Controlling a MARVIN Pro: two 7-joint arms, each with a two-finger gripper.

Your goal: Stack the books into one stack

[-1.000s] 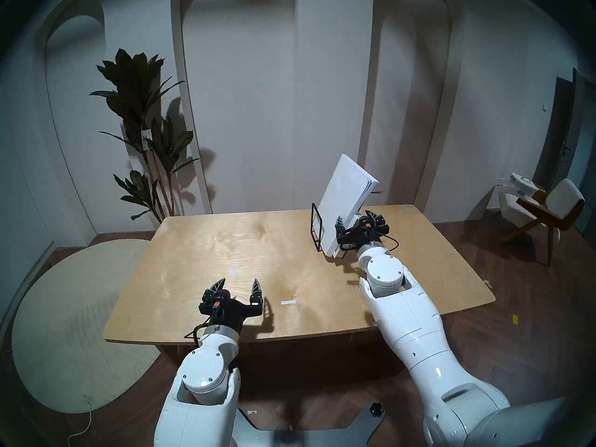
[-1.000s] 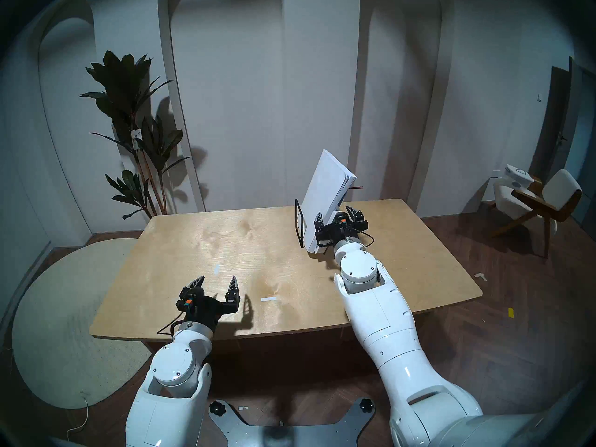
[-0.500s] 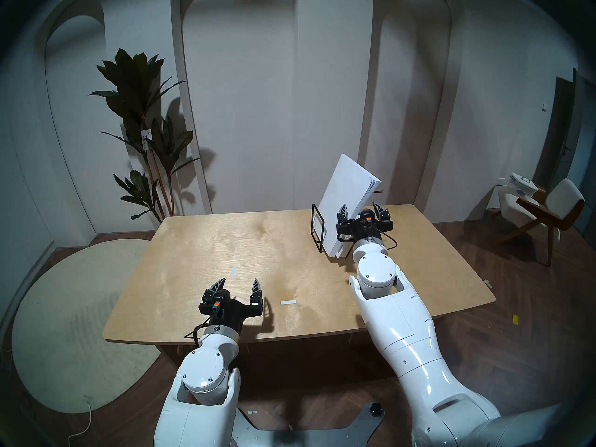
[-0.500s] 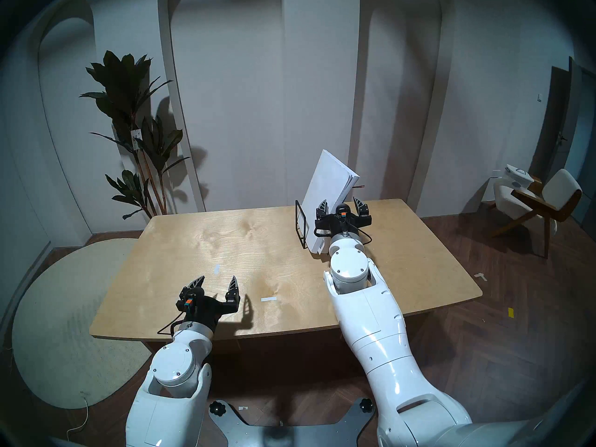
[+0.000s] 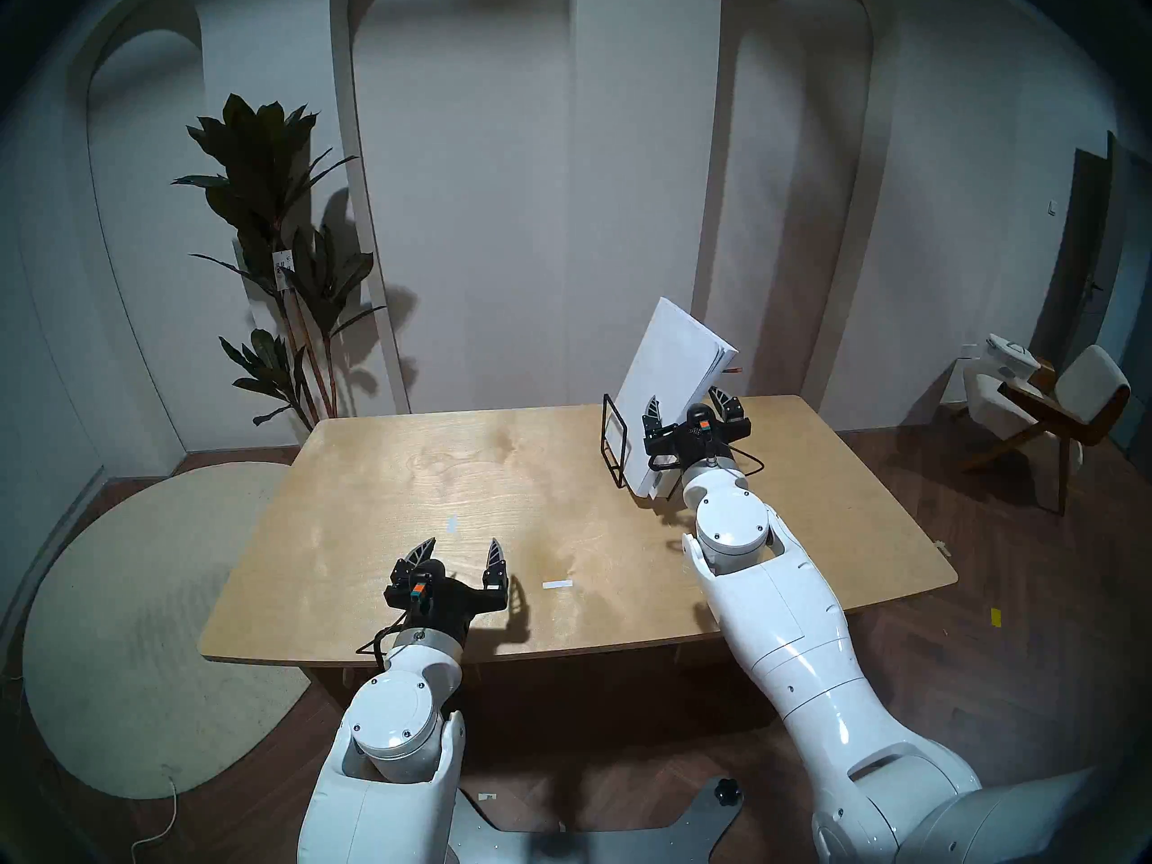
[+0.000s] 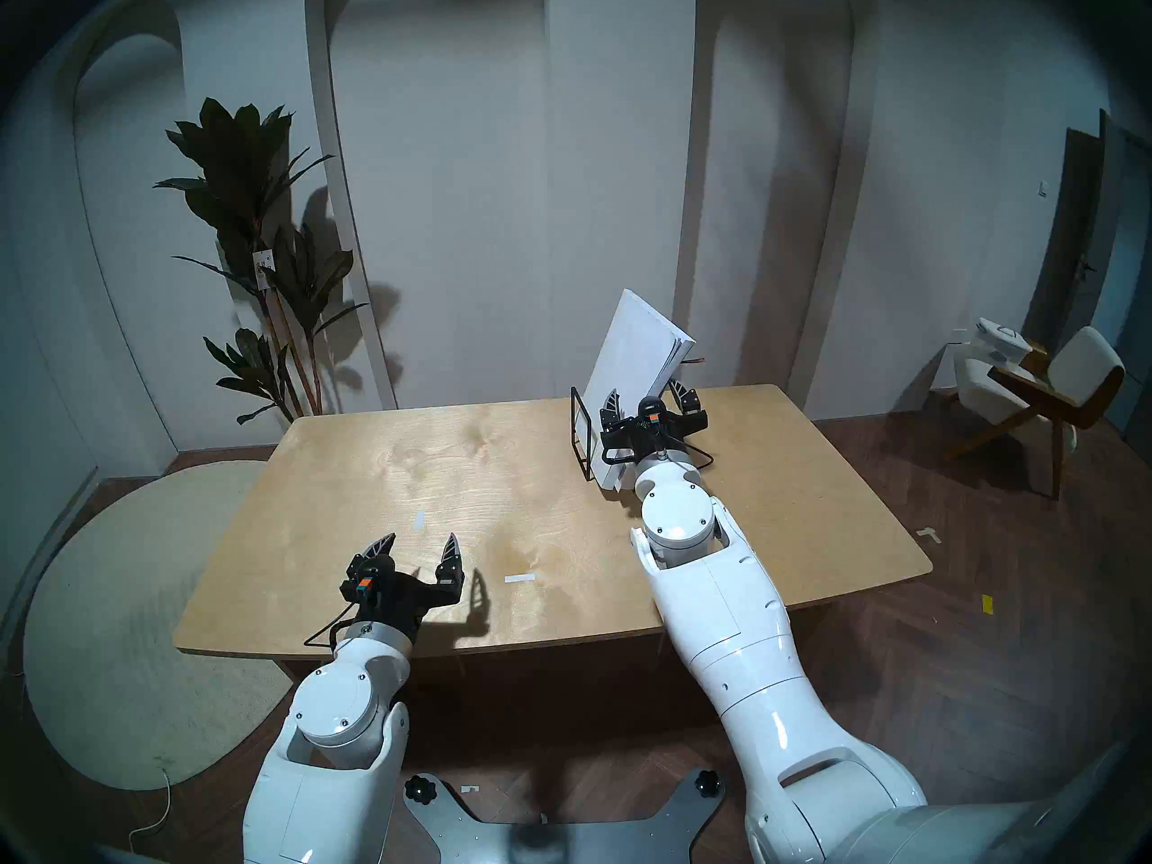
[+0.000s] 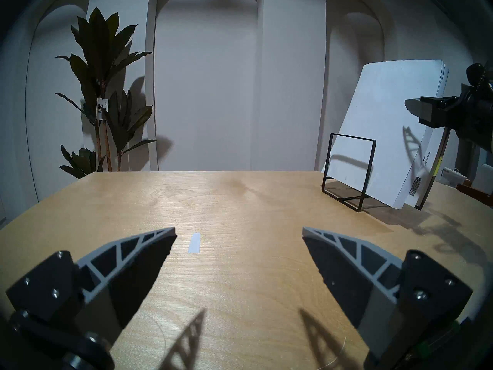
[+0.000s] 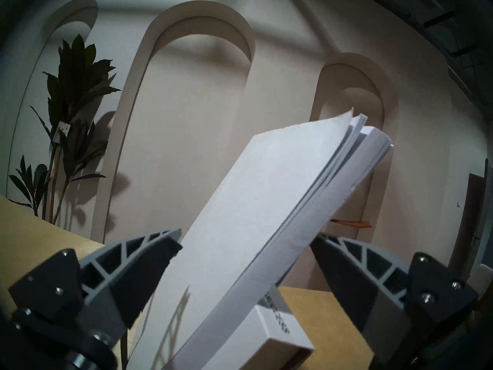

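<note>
Leaning to the right in a black wire stand at the far right of the wooden table, the large white booklet stands nearly upright, its top pages fanning apart a little. Tucked behind it, toward three o'clock, is a smaller white book with dark lettering along its edge, too blurred to read. An orange ribbon pokes out past the booklet's right side at about two o'clock; the thing it belongs to is hidden.

The right gripper is up at the books with its jaws spread wide, one finger on each side of the booklet's near edge. In the right wrist view the left finger sits just beside the booklet's face and the right finger stands a little apart from the page edges; nothing is clamped.

The left gripper hovers over the near part of the table at roughly seven o'clock from the stand, well apart from the books, jaws spread wide and empty. A strip of pale tape lies on the wood just ahead of it, and another strip lies off toward three o'clock. A tall potted plant stands against the arched wall panels at about ten o'clock.
</note>
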